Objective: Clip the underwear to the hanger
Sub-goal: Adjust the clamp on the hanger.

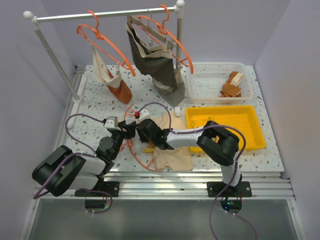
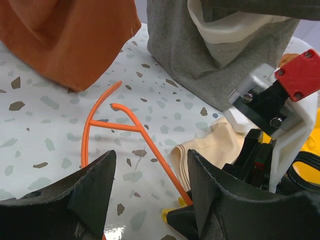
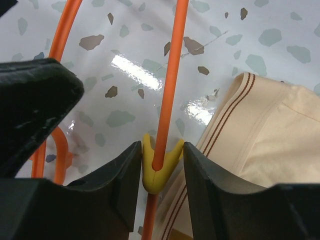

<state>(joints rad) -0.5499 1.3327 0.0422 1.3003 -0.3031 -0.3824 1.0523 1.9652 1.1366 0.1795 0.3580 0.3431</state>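
one yellow clip (image 3: pixel 157 172) sits pinched in the right gripper (image 3: pixel 160 150) on the hanger (image 3: pixel 170 75), whose bar runs straight ahead of the fingers (image 3: pixel 120 190), underwear (image 3: pixel 270 140) lying just to its right, left gripper (image 2: pixel 150 175) spread wide nearby.

Field count: you're working with two claws, left claw (image 2: pixel 150 160) and right claw (image 3: pixel 160 150). Orange hangers are numbering at least three: the hanger (image 2: pixel 150 145) lying on the table (image 1: pixel 95 95), plus a left hung hanger (image 1: pixel 107 42) and a right hung hanger (image 1: pixel 177 45) dangling off one rail (image 1: pixel 65 17). Several yellow clips are showing. One yellow tray (image 1: pixel 235 125) and one white basket (image 1: pixel 215 65) are sitting alongside. One cream underwear (image 1: pixel 172 152) is lying flat; one dark garment (image 1: pixel 157 65) is hanging.
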